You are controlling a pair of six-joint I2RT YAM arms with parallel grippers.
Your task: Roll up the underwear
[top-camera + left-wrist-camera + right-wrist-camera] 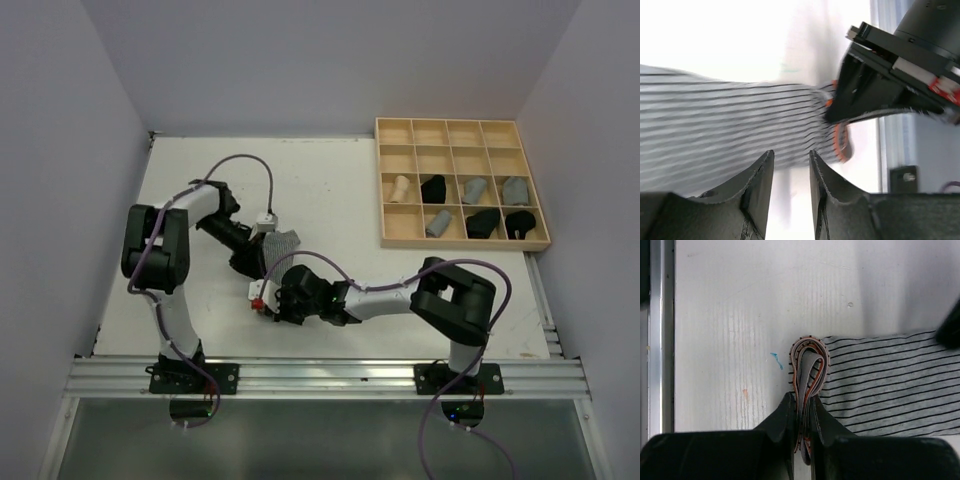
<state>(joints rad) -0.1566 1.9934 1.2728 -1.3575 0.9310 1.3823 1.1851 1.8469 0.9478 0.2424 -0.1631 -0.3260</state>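
Observation:
A grey underwear with thin black stripes (283, 243) (730, 125) (890, 385) lies flat on the white table between the two arms. Its orange-edged waistband (810, 362) is folded into a loop at one end. My right gripper (801, 401) (268, 300) is shut on that folded waistband, both fingers pinching it. In the left wrist view the right gripper's dark body (880, 85) sits over the same end. My left gripper (791, 152) (252, 262) stands open at the cloth's edge, the gap between its fingers empty.
A pale wooden grid tray (460, 125) stands at the back right, holding several rolled garments: one tan (401, 189), others black (433, 188) or grey (473, 189). The table's metal front rail (330, 375) runs right under the arm bases.

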